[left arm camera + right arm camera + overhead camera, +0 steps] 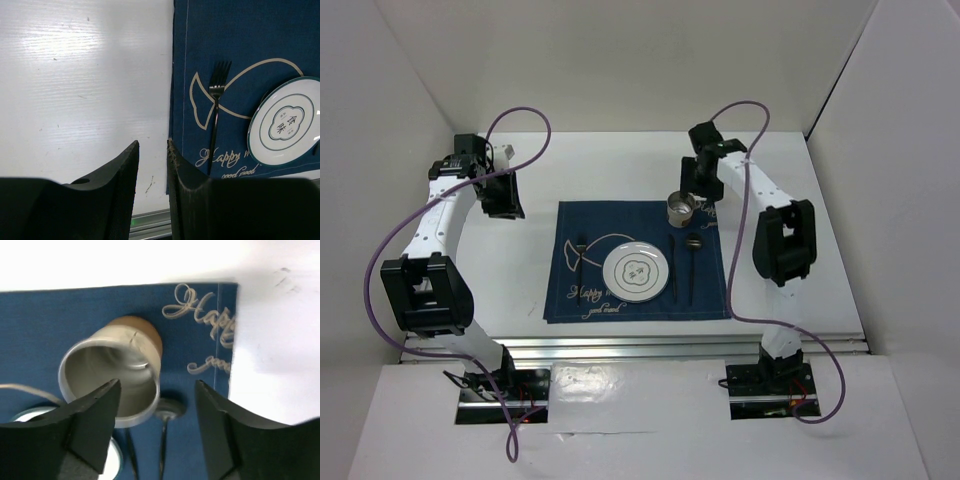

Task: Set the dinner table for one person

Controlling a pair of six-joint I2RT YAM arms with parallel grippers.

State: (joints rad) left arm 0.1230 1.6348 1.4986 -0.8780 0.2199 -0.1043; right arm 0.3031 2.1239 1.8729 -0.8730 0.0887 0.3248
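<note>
Dinner table (620, 170) carries placemat (710, 295) lettered "Happy"; left gripper (152, 145) narrowly parted, right gripper (157, 383) spread wide near cup (100, 370).

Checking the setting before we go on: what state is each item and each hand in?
Placemat: spread flat on the table.
Plate: right way up, empty.
Fork: lying flat, left of the plate.
Knife: lying flat, right of the plate.
Spoon: lying flat, right of the knife.
Cup: upright, looks empty.
Left hand: slightly open, empty.
Right hand: open, not gripping the cup.
</note>
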